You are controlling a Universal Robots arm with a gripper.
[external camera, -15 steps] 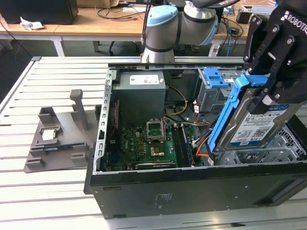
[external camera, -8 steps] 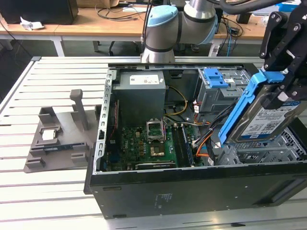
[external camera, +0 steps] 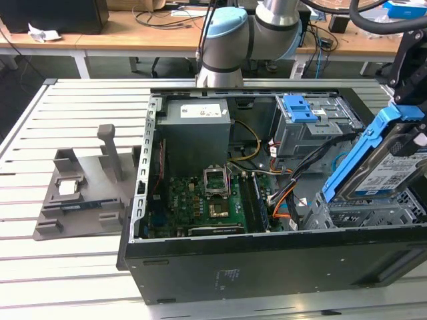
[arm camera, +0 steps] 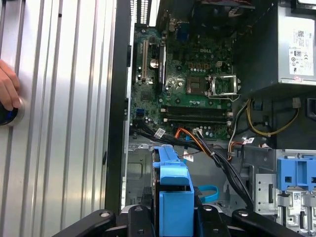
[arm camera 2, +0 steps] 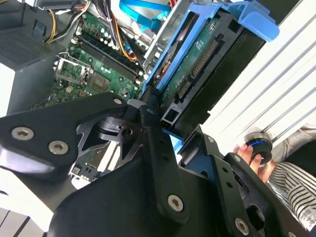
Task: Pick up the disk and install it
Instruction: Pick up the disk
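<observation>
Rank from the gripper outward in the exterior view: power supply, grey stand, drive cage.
1. Drive cage, in the case by the gripper holding the disk.
2. Power supply, farther across it.
3. Grey stand, outside it, exterior view's left.

The black gripper (external camera: 407,100) holds the disk (external camera: 390,170) tilted over the open case (external camera: 267,267), at the exterior view's right. A grey stand (external camera: 87,193) sits on the table (external camera: 67,267) beside the case.
</observation>
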